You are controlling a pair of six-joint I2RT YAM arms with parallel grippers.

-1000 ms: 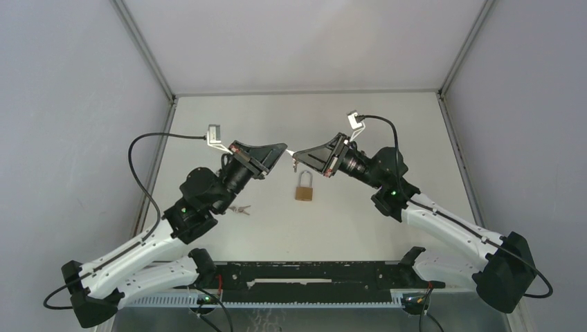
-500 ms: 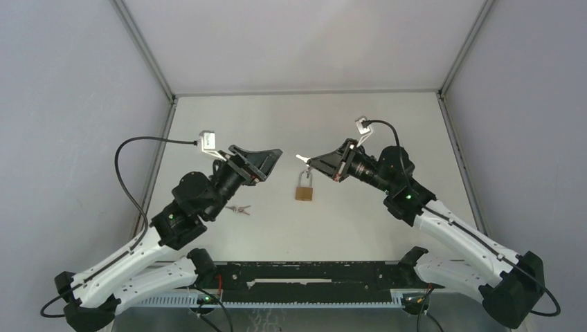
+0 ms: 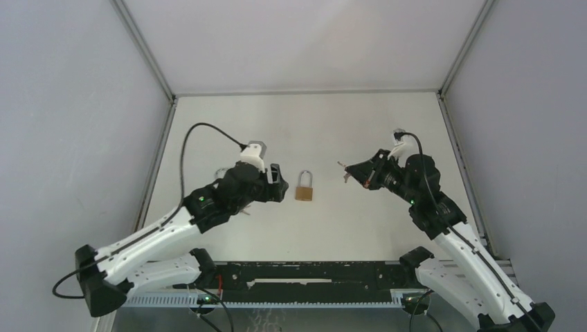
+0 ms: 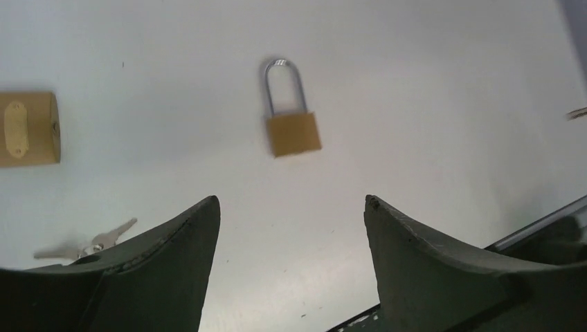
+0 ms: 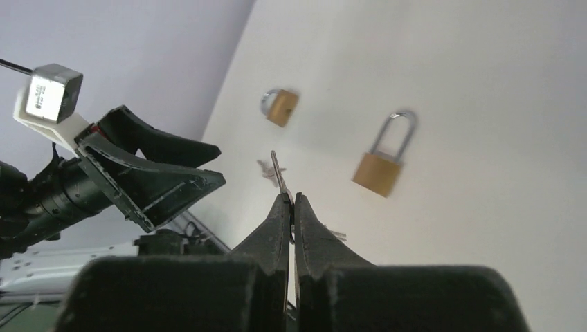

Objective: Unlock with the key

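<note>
A brass padlock (image 3: pixel 304 189) with a steel shackle lies flat mid-table; it also shows in the left wrist view (image 4: pixel 292 128) and the right wrist view (image 5: pixel 383 163). My right gripper (image 3: pixel 349 169) hovers to its right, shut on a small silver key (image 5: pixel 278 171) whose blade sticks out past the fingertips (image 5: pixel 283 202). In the top view the key (image 3: pixel 340 164) points toward the padlock, apart from it. My left gripper (image 3: pixel 275 184) hovers well above the table just left of the padlock, jaws wide open and empty (image 4: pixel 291 200).
A second brass padlock (image 4: pixel 28 129) lies further left, also visible in the right wrist view (image 5: pixel 280 106). A loose bunch of keys (image 4: pixel 90 243) rests on the table under the left fingers. Grey walls close in both sides and the back.
The two grippers met above the padlock; the left one opened, let go of the key and swung down beside the padlock. The right arm drew back to the right with the key.
</note>
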